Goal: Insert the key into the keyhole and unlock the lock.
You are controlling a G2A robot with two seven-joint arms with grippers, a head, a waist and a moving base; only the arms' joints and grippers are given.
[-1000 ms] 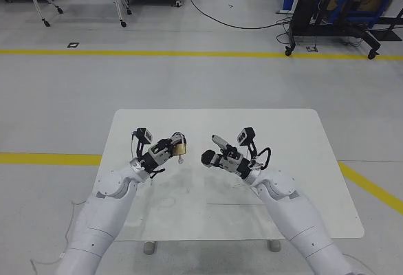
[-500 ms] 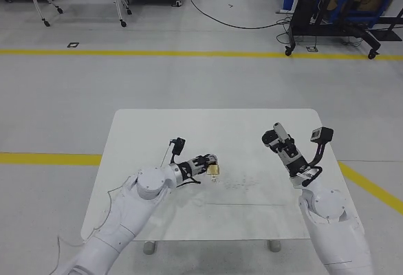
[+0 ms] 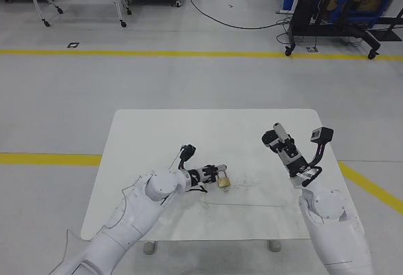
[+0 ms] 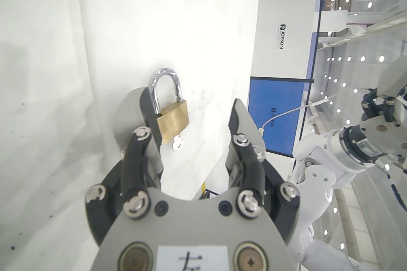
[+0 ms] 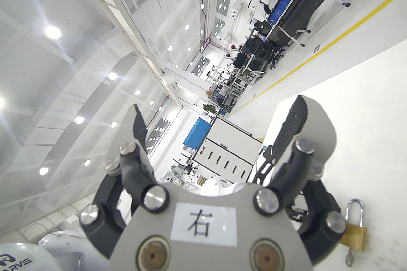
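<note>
A brass padlock (image 3: 224,182) with a silver shackle lies on the white table (image 3: 270,206), near the middle. The key (image 4: 177,142) sticks out of the base of the padlock (image 4: 171,123). My left gripper (image 4: 190,104) is low over the table and open, with the padlock close beside one finger and free of the other. That gripper (image 3: 215,172) shows just left of the lock from above. My right gripper (image 3: 274,134) is raised at the right side of the table, open and holding nothing. In its own view the right gripper (image 5: 217,107) points upward, with the padlock (image 5: 354,234) far below.
The tabletop has bare room all around the lock. The table's right edge (image 3: 339,172) lies under the right arm. Yellow floor lines and wheeled stands lie beyond the table.
The two grippers were close together above the table's middle, the left one holding the padlock. The right arm swung away to the right and up. The left set the padlock down and opened.
</note>
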